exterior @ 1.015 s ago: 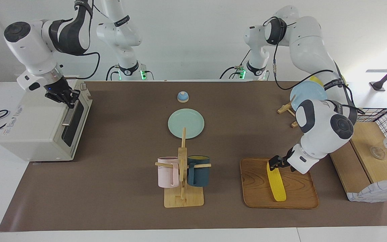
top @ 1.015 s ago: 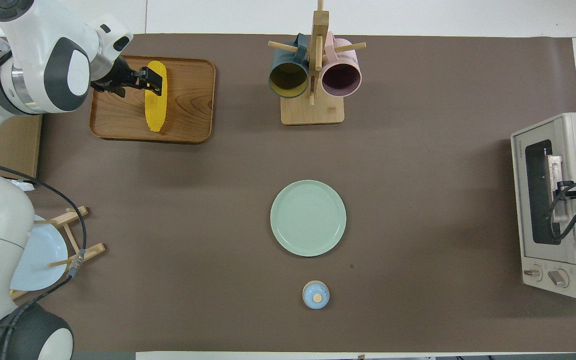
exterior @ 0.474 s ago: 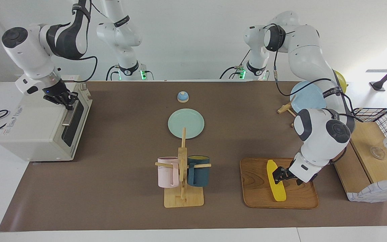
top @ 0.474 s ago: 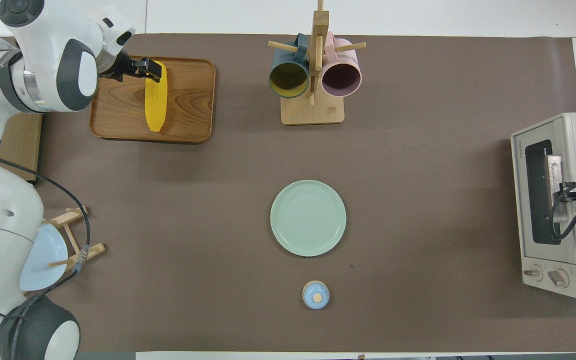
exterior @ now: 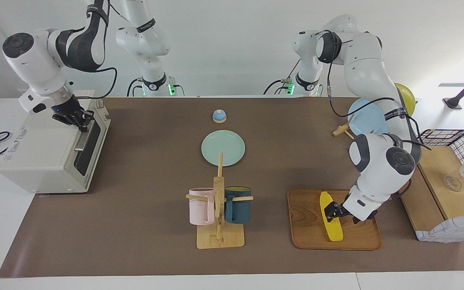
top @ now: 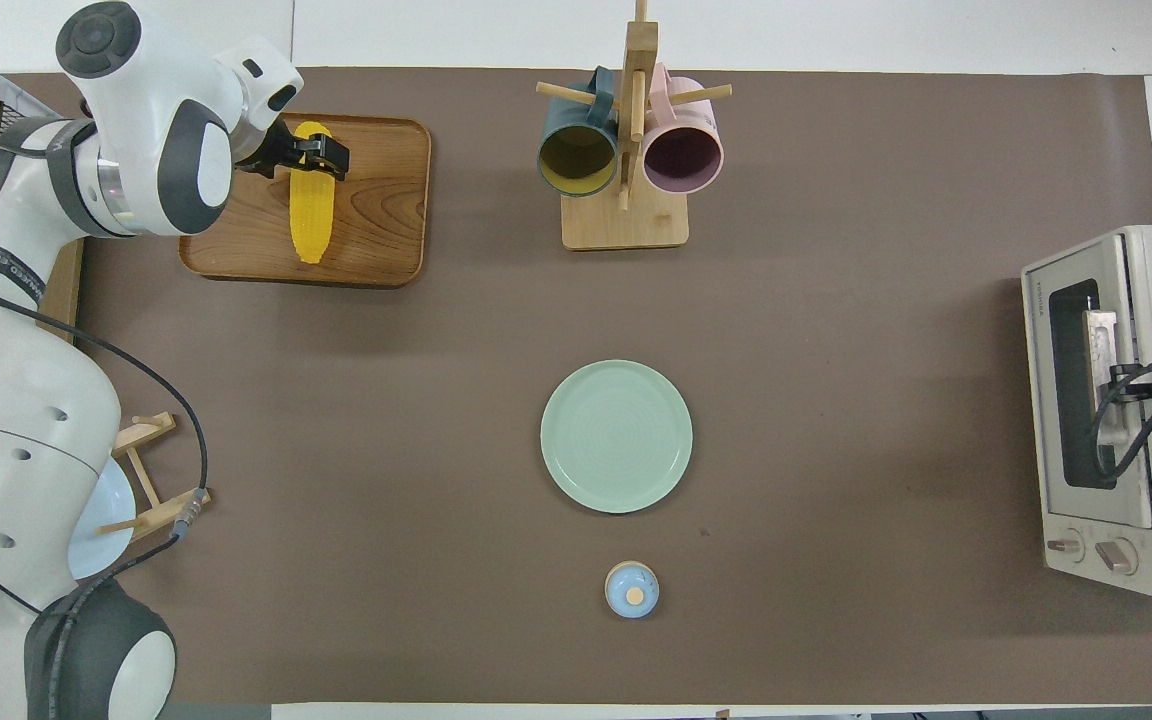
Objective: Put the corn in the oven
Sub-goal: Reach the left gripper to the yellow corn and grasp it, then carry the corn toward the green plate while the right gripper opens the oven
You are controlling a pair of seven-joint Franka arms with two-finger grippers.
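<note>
Straddling the corn [exterior: 330, 219] on the tray [exterior: 308, 233], my left gripper [exterior: 332, 210] has its jaws spread; right gripper [exterior: 79, 121] touches the oven [exterior: 42, 155] handle, jaws unclear.

The left gripper [exterior: 332, 211] covers part of the corn [exterior: 331, 222] on the wooden tray [exterior: 308, 235], so whether its fingers press the cob cannot be told. The left arm also hides much of the light blue plate [exterior: 367, 117] and nearly all of a yellow one [exterior: 407, 96] on the rack beside the tray. At the oven [exterior: 42, 155], the right gripper [exterior: 79, 122] sits over the door's top edge and masks the handle there; whether its fingers are open or shut is too fine to read. In the overhead view the oven [top: 1151, 300] and the right arm run off the frame's edge.
</note>
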